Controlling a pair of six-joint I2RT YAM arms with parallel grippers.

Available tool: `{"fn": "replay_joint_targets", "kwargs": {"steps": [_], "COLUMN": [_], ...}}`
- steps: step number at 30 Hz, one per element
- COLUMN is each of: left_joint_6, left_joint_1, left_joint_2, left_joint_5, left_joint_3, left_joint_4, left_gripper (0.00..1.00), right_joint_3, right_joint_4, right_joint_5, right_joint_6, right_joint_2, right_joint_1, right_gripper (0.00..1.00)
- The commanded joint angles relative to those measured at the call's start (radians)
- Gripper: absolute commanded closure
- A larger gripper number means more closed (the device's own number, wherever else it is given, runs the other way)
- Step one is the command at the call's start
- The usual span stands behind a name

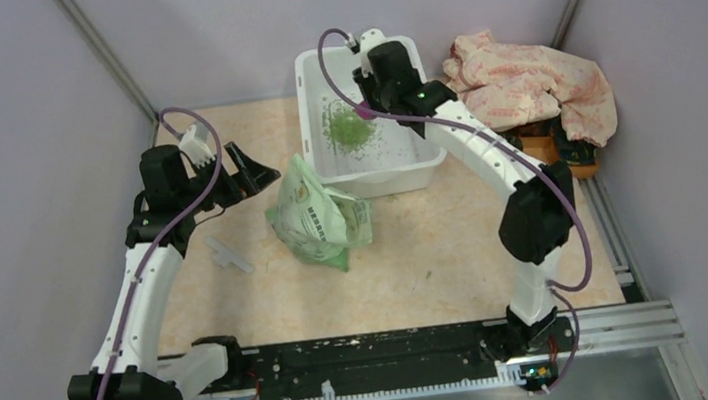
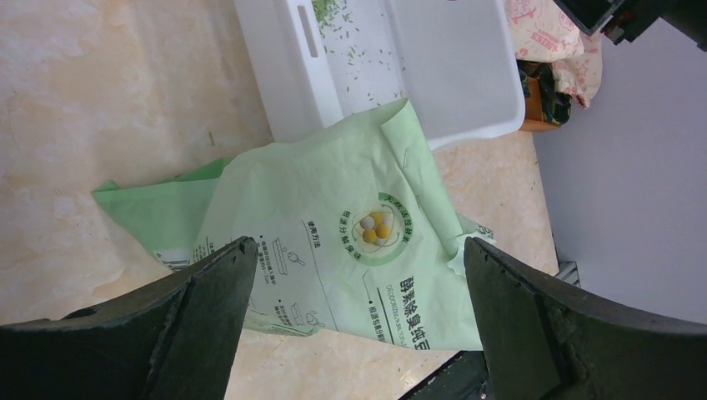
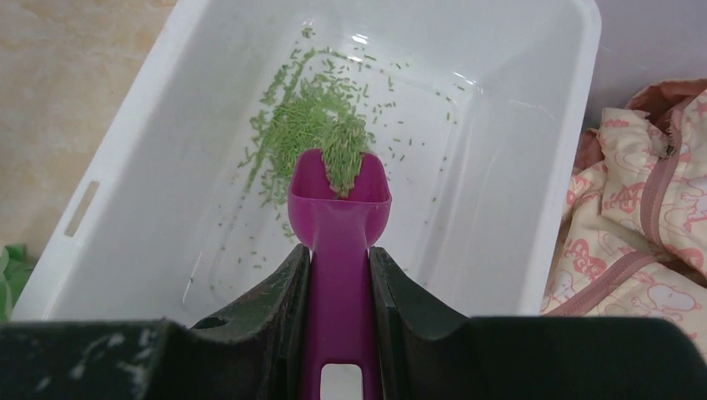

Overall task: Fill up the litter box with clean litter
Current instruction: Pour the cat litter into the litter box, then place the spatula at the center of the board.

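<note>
Right gripper (image 3: pixel 338 258) squeezes pink scoop (image 3: pixel 339 196) by handle. Scoop tilted down over litter box (image 3: pixel 108 150), likely so green litter (image 3: pixel 304 117) slides out into box. Some litter sits on scoop's front lip. Small pile lies on box floor, just past gripper. Box far from full. Left gripper (image 2: pixel 354 246) wide apart, holds nothing, hangs above green bag (image 2: pixel 333 192) beside box, maybe ready to steady it.

The green bag (image 2: pixel 333 208) carries Chinese print, seemingly "使用方法" and "酵素除臭", beside a round logo (image 2: pixel 375 227).
</note>
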Motion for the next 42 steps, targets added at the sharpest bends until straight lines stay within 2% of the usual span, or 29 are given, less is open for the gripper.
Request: {"fn": "replay_joint_targets", "kwargs": {"steps": [1,6,14,18,23,26,30,34,36,39,42], "left_joint_6": [0.017,0.016,0.009,0.013,0.012,0.007,0.002,-0.003,0.001,0.010,0.011], "left_joint_1": [0.008,0.010,0.010,0.010,0.010,0.009,0.009,0.009,0.009,0.009,0.009], "left_joint_2": [-0.016,0.001,0.011,0.003,0.012,0.021,0.027,0.026,0.026,0.025,0.023], "left_joint_5": [0.023,0.028,0.032,0.026,0.032,0.041,0.048,0.052,0.049,0.048,0.049], "left_joint_3": [-0.007,-0.001,0.001,-0.003,-0.010,-0.008,-0.008,-0.011,-0.009,0.000,0.001], "left_joint_4": [0.023,0.026,0.036,0.030,0.035,0.049,0.057,0.062,0.060,0.045,0.042], "left_gripper": [0.01,0.01,0.01,0.01,0.01,0.01,0.01,0.01,0.01,0.01,0.01], "right_joint_3": [0.208,0.199,-0.014,-0.217,-0.520,-0.616,-0.680,-0.720,-0.736,-0.789,-0.823], "right_joint_4": [-0.281,-0.297,-0.118,0.016,0.233,0.267,0.234,0.162,0.136,0.178,0.234], "right_joint_5": [0.027,0.047,0.025,0.065,0.176,0.261,0.317,0.253,0.174,0.068,0.018], "right_joint_6": [-0.011,-0.015,-0.014,0.005,0.013,0.004,0.023,0.132,0.189,0.232,0.232], "right_joint_2": [0.076,0.057,-0.099,-0.251,-0.566,-0.684,-0.750,-0.737,-0.721,-0.718,-0.687], "right_joint_1": [0.002,0.001,-0.005,-0.005,-0.006,-0.011,-0.059,-0.166,-0.241,-0.311,-0.329], "right_gripper": [1.00,1.00,1.00,1.00,1.00,1.00,1.00,1.00,1.00,1.00,1.00]}}
